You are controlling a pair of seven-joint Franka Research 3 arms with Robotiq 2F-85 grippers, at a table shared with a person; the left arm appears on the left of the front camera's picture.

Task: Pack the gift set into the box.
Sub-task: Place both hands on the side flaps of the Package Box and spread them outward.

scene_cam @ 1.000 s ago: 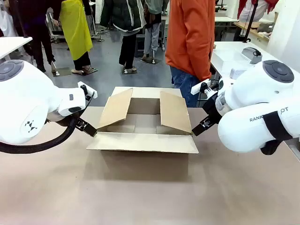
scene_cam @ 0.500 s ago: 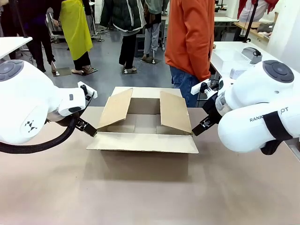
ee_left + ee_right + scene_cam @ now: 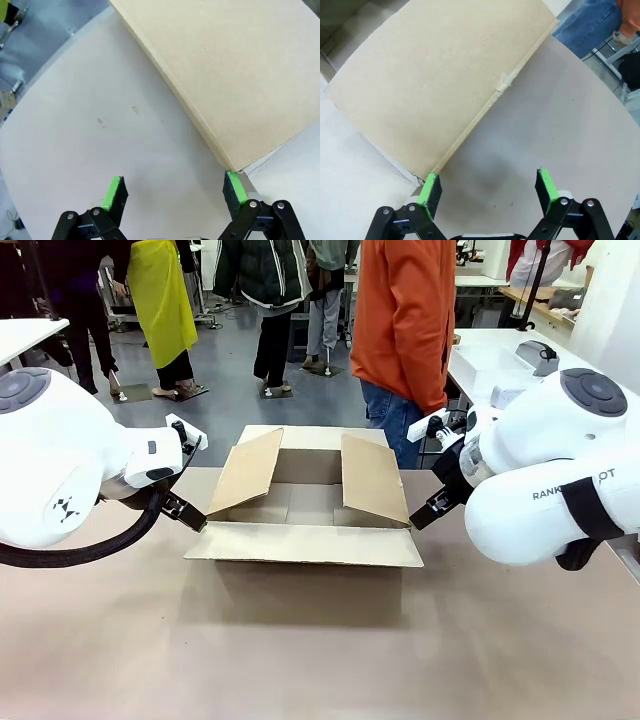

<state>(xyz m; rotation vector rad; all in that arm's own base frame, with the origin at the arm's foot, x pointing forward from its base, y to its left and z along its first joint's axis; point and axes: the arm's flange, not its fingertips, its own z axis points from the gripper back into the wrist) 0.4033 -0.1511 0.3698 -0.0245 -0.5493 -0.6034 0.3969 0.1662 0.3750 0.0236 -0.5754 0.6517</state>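
Observation:
The box (image 3: 310,530), a large brown cardboard carton, sits open in the middle of the table with its side flaps raised and its front flap folded out flat. Nothing shows inside it, and the gift set is out of view. My left gripper (image 3: 185,512) stands open at the box's left near corner; in the left wrist view the gripper (image 3: 172,192) has the left flap (image 3: 230,75) just ahead of its fingers. My right gripper (image 3: 425,513) is open at the right near corner, and its wrist view shows the gripper (image 3: 487,190) below the right flap (image 3: 440,80).
A person in an orange top (image 3: 405,320) stands behind the box at the far side. A white table (image 3: 490,360) with equipment is at the back right. The tan tabletop (image 3: 300,660) stretches bare in front of the box.

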